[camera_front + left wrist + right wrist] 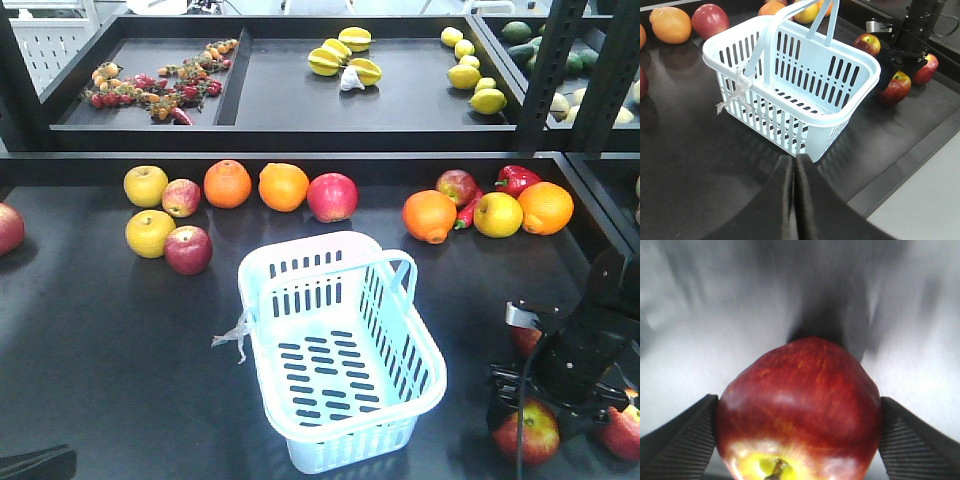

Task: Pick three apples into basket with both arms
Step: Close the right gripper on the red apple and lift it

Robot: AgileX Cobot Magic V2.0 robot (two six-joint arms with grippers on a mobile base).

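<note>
Red apple (800, 410) is sitting clamped between the right gripper (799, 440)'s ribbed pads (685, 440), just right of the basket (262, 330) on the black table (100, 350). Second apple (867, 43) and third apple (926, 70) are lying just beside it. Left gripper (795, 167) is hanging with fingers pressed together, facing the basket.

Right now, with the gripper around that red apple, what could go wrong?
1. The apple is round and glossy, and the right gripper pinches only its sides, so it might slip on lifting.
2. Close by lie another apple and a third apple; the gripper could nudge them and set them rolling.
3. The basket has handles standing over its opening, which might catch the apple or the arm.
</note>
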